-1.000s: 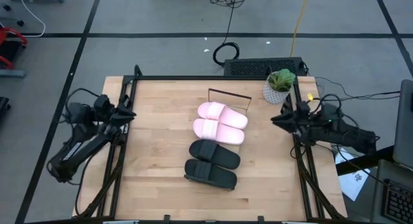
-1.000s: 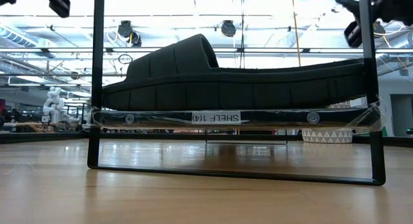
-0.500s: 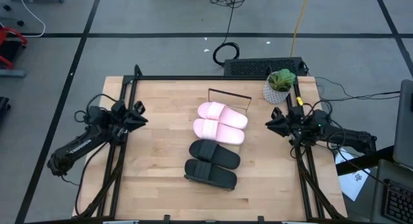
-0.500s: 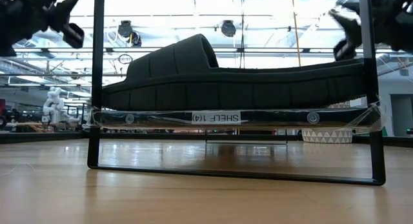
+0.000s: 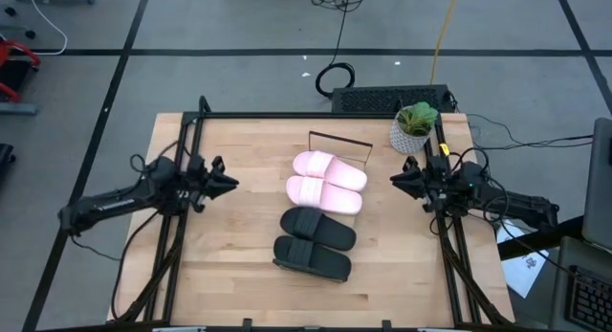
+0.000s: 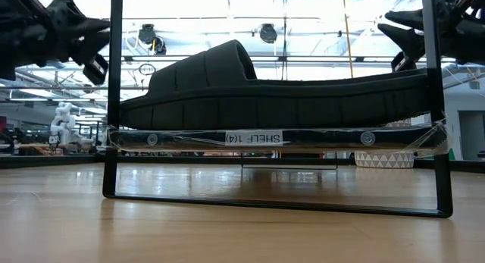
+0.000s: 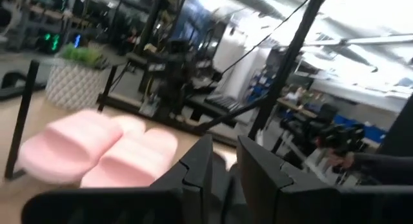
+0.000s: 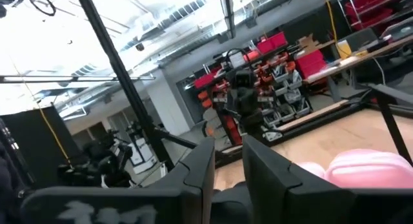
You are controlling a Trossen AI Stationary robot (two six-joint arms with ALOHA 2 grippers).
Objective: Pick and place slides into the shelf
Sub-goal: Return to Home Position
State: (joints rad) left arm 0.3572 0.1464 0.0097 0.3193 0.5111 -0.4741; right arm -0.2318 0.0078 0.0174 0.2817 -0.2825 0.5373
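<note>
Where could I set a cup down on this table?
Bare table shows between the left end effector and the slides, and along its near edge. Crowded: the shelf row in the middle, and around the plant pot by the right end effector.

Pale pink slides (image 5: 328, 169), matt black slides (image 5: 316, 229), light-wood tabletop (image 5: 239, 246); white pot (image 6: 383, 160) with grey triangle pattern, green plant (image 5: 417, 117).
</note>
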